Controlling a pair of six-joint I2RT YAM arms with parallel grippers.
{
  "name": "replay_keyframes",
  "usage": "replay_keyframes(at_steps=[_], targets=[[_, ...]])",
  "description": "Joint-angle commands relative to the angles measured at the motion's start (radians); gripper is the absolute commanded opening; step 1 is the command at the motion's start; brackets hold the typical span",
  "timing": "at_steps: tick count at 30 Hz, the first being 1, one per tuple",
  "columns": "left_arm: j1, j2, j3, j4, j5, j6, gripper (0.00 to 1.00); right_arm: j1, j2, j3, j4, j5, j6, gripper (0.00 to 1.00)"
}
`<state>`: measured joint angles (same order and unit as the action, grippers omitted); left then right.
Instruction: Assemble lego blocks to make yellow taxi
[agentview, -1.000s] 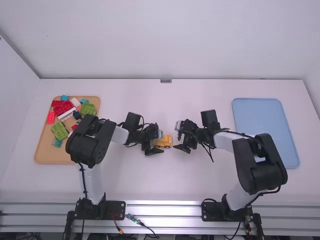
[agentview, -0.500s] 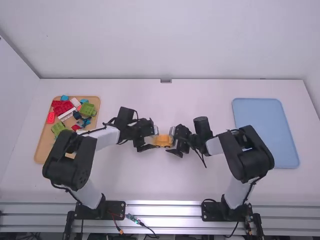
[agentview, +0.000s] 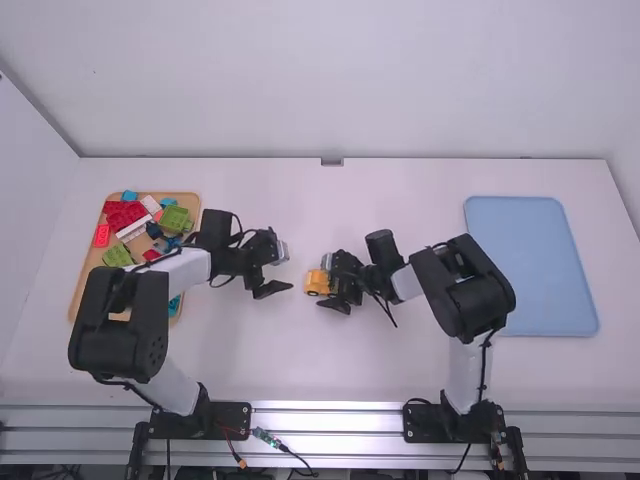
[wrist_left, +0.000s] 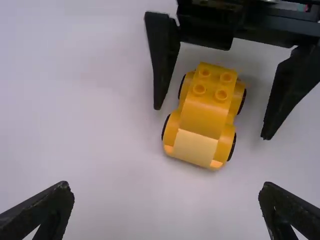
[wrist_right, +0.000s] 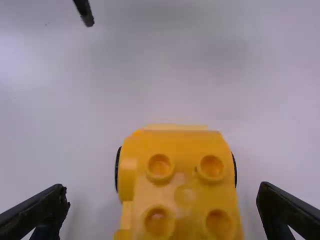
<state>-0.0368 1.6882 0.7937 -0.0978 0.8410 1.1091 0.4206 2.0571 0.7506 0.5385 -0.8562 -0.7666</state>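
Yellow taxi (wrist_right: 185, 192) stands between the right fingers (wrist_right: 45, 205), spread clear of both flanks; closing should pinch its width. Its long axis points outward along the white surface (agentview: 300, 365), sloped nose (wrist_left: 195, 147) toward the parted, farther left fingers (wrist_left: 45, 207).
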Motion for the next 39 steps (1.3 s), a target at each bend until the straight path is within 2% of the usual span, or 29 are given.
replay_keyframes(at_steps=[1, 4, 6, 7, 10, 12, 13, 19, 24, 28, 31, 34, 35, 39], targets=[[-0.001, -0.021, -0.03, 0.008, 0.038, 0.021, 0.99, 0.0, 0.025, 0.029, -0.003, -0.04, 0.011, 0.99], [-0.002, -0.021, -0.041, 0.038, 0.038, -0.006, 0.99, -0.001, 0.031, 0.029, 0.001, -0.037, 0.011, 0.96], [-0.002, -0.021, -0.054, 0.068, 0.038, -0.005, 1.0, 0.0, 0.034, 0.029, 0.008, -0.036, 0.012, 0.82], [-0.003, -0.021, -0.056, 0.071, 0.038, -0.006, 0.99, -0.001, 0.035, 0.03, 0.006, -0.035, 0.012, 0.79], [-0.003, -0.021, -0.062, 0.093, 0.037, -0.04, 0.99, 0.0, 0.052, 0.041, 0.012, -0.035, 0.038, 0.61], [-0.002, -0.021, -0.062, 0.098, 0.038, -0.046, 0.99, 0.0, 0.063, 0.049, 0.011, -0.041, 0.038, 0.6], [-0.001, -0.021, -0.062, 0.098, 0.037, -0.046, 0.99, 0.0, 0.073, 0.055, 0.011, -0.042, 0.039, 0.54], [-0.002, -0.021, -0.062, 0.098, 0.037, -0.046, 0.99, -0.001, 0.079, 0.064, 0.005, -0.042, 0.052, 0.42], [-0.002, -0.021, -0.062, 0.098, 0.038, -0.046, 0.99, -0.014, 0.056, 0.062, -0.005, -0.034, 0.056, 0.43], [-0.002, -0.021, -0.063, 0.098, 0.037, -0.045, 0.99, -0.05, -0.016, 0.061, -0.073, -0.034, 0.055, 0.43], [-0.002, -0.021, -0.064, 0.098, 0.037, -0.046, 0.99, -0.096, -0.103, 0.06, -0.153, -0.019, 0.051, 0.43], [-0.003, -0.021, -0.064, 0.099, 0.038, -0.046, 0.99, -0.164, -0.201, 0.06, -0.237, 0.068, 0.021, 0.42], [-0.003, -0.021, -0.064, 0.099, 0.038, -0.046, 0.99, -0.164, -0.201, 0.06, -0.237, 0.068, 0.021, 0.42], [-0.003, -0.021, -0.064, 0.098, 0.037, -0.046, 0.99, -0.261, -0.312, 0.06, -0.316, 0.167, 0.023, 0.42]])
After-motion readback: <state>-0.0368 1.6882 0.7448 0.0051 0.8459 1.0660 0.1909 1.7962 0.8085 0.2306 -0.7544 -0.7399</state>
